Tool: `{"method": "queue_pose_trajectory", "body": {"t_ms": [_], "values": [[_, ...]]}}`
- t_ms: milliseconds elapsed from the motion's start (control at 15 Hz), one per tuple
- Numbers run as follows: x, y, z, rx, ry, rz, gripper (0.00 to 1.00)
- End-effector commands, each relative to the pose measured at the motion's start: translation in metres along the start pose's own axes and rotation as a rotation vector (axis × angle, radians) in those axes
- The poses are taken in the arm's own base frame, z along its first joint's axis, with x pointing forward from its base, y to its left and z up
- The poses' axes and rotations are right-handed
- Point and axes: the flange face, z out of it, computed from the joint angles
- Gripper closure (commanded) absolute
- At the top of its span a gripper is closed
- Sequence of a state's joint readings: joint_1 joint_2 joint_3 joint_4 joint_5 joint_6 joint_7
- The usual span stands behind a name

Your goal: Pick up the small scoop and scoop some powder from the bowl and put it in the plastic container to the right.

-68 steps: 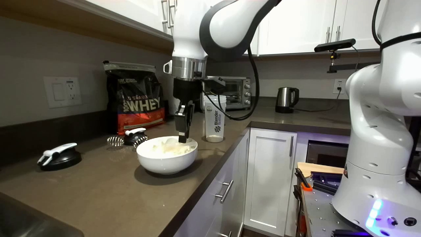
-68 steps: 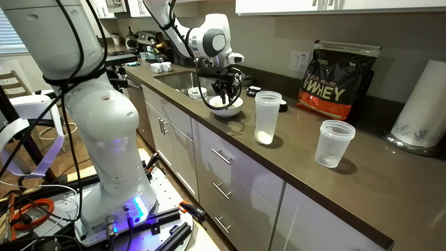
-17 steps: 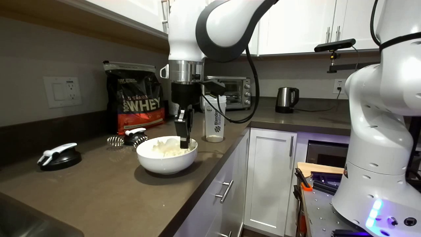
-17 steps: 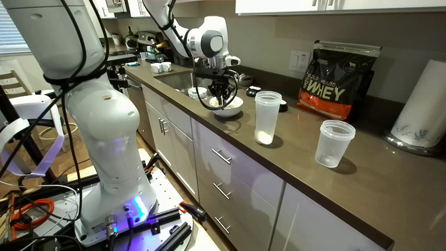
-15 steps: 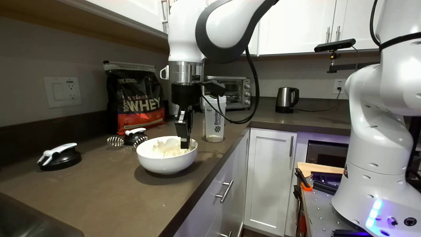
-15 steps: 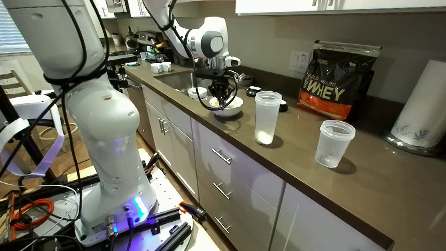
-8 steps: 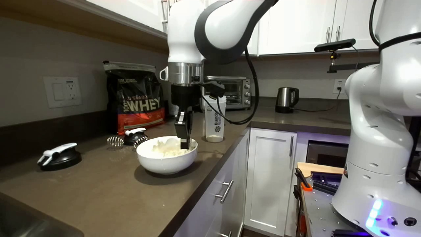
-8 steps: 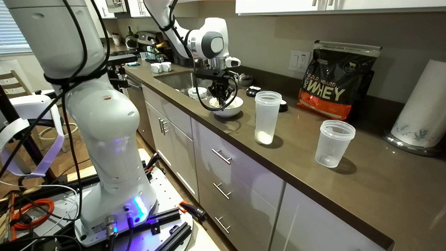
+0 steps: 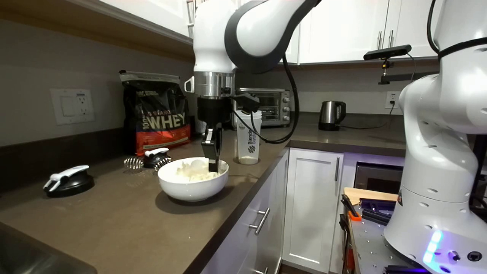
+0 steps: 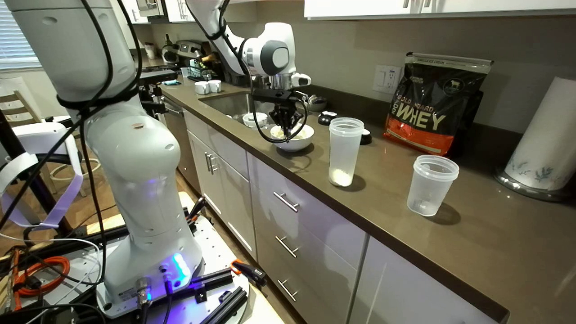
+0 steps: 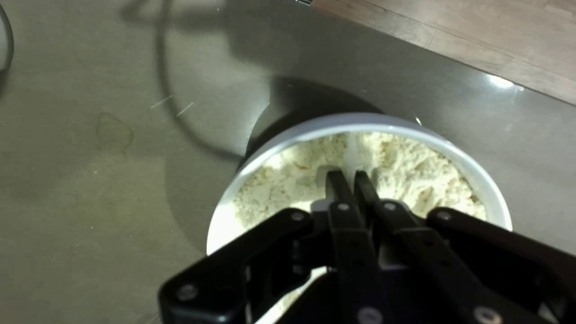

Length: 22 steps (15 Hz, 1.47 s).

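The wide white bowl [image 9: 192, 191] holds a heap of cream-white powder [image 11: 418, 173]. My gripper [image 11: 347, 174] points down into it, its fingertips low by the powder. In the wrist view the jaws are shut with a thin gap, and the pale translucent handle of the small scoop [image 11: 352, 150] runs between them. The scoop's head cannot be made out clearly in the powder. Behind the bowl in an exterior view stands the tall clear plastic container [image 9: 249, 142], apart from the gripper. Some pale powder lies at the bottom of this plastic container [image 10: 343, 150].
A shorter clear cup [image 10: 431, 184] stands farther along the counter. Along the wall are the black whey bag [image 9: 158, 114] and a paper-towel roll [image 10: 546, 135]. Black lids [image 9: 70, 182] and wire balls [image 9: 133, 163] lie beside the bowl. The counter's front edge runs close by.
Since the oldest frames my gripper has sunk slightly deeper into the bowl and shifted slightly. Over the last second it sinks only a little, closing on the scoop's handle. Bowl and container stay put.
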State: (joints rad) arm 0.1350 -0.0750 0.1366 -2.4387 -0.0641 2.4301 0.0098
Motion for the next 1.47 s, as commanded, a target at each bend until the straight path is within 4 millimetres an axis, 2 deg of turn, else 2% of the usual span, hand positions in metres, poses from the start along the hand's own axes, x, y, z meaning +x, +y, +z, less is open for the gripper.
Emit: {"method": "queue_pose_trajectory", "body": {"t_ms": [0,1400], "values": [[0.005,0.0,-0.002,0.018,-0.013,0.013,0.96],[0.007,-0.002,-0.03,-0.005,-0.042,0.012,0.97]]}}
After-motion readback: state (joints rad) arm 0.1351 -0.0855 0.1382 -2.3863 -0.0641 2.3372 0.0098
